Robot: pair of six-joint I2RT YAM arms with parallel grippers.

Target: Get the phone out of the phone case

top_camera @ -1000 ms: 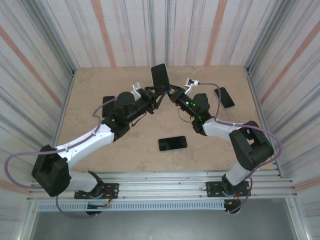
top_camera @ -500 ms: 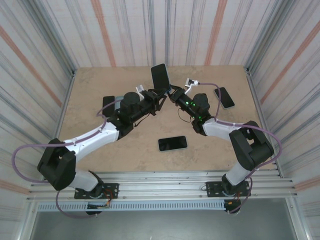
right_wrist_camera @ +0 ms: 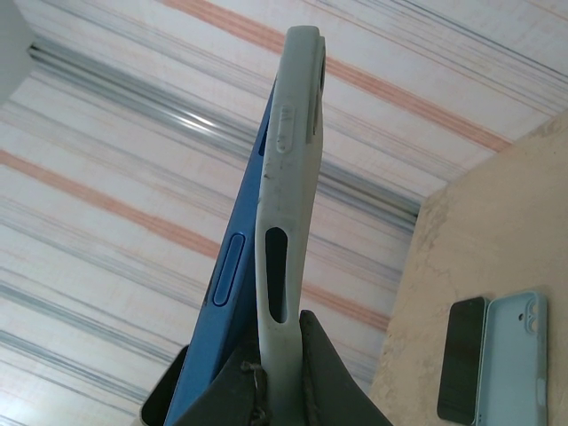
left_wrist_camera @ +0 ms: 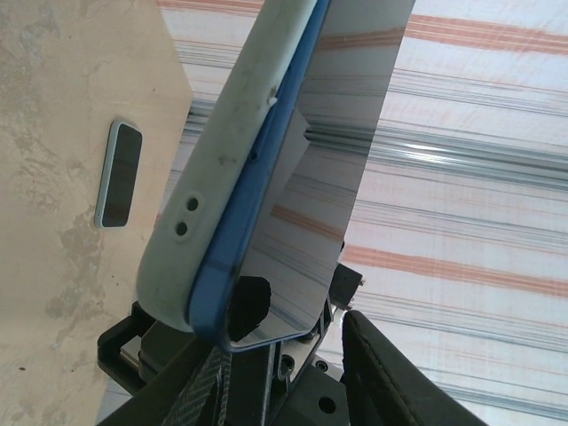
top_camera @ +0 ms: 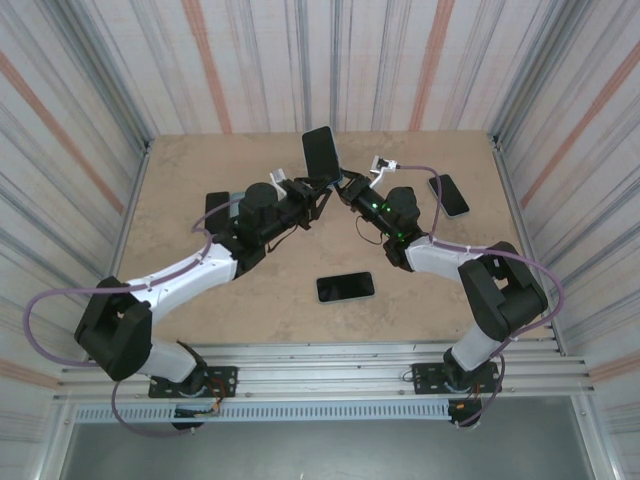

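A blue phone (top_camera: 320,150) stands upright above the far middle of the table, held between both arms. Its pale grey-green phone case (left_wrist_camera: 231,151) has peeled away from the phone (left_wrist_camera: 337,160) along one long edge. My right gripper (right_wrist_camera: 282,342) is shut on the edge of the case (right_wrist_camera: 288,177), with the blue phone (right_wrist_camera: 231,293) just left of it, outside the pinch. My left gripper (left_wrist_camera: 275,355) is open around the phone's lower end, and its right finger (left_wrist_camera: 382,373) stands apart from the screen. In the top view, the left gripper (top_camera: 312,192) and right gripper (top_camera: 347,190) meet under the phone.
A dark phone (top_camera: 345,287) lies flat on the near middle of the table. Another phone (top_camera: 449,195) lies at the right. A dark phone (right_wrist_camera: 461,359) and a pale blue case (right_wrist_camera: 513,359) lie side by side on the left, partly under my left arm.
My left arm has shifted a little toward the right, its elbow moving inward. The phone and the right arm have stayed in place.
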